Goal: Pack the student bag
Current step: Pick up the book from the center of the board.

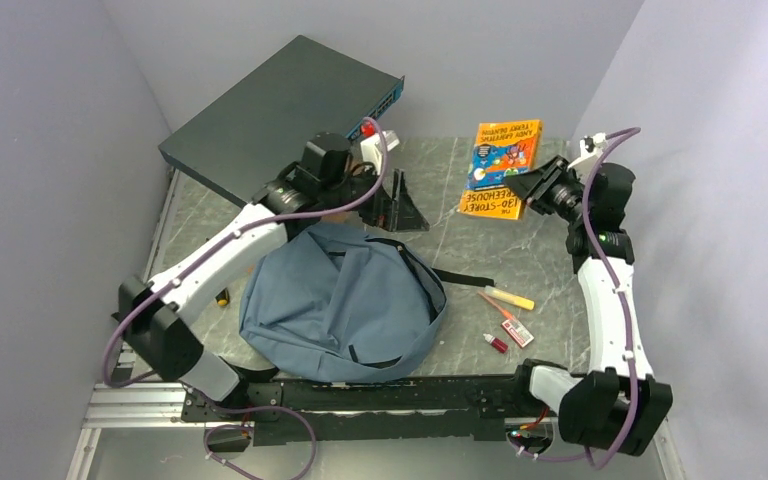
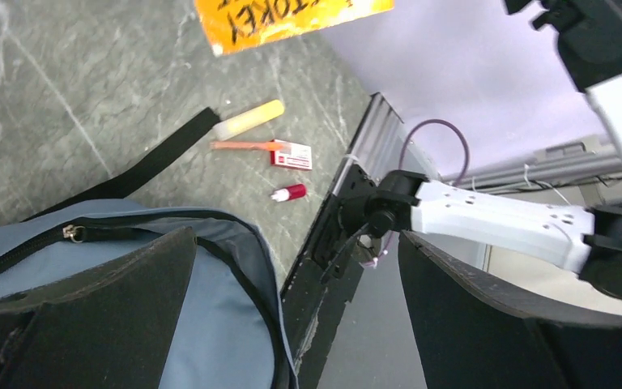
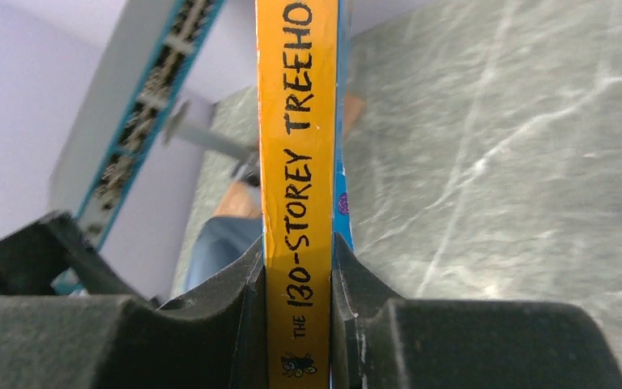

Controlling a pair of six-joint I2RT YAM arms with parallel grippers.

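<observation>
Pinching now: the right end effector (image 3: 300, 271) clamps the orange book (image 3: 300, 121) across its spine, near the far right corner of the counter (image 1: 560, 270).
Idle side: the left end effector (image 1: 397, 205) is spread wide and holds nothing, hovering just past the bag's far side.
Bag place: the student bag (image 1: 340, 300) lies slumped at the middle of the near edge, a black strap (image 1: 460, 277) trailing to the right. Whether its zip is open far enough I cannot tell.
Risk, grip: only the narrow spine is held, so the covers may splay, or the book may swing and slip while it is carried.
Risk, bag mouth: nothing props the soft fabric, so a book corner could snag the zip or shove the bag toward the near edge.
Risk, arms: both would work over the same opening, so they could clash.
Risk, neighbours: the highlighter (image 1: 510, 298) and small red bottle (image 1: 497, 343) lie under the likely path.
</observation>
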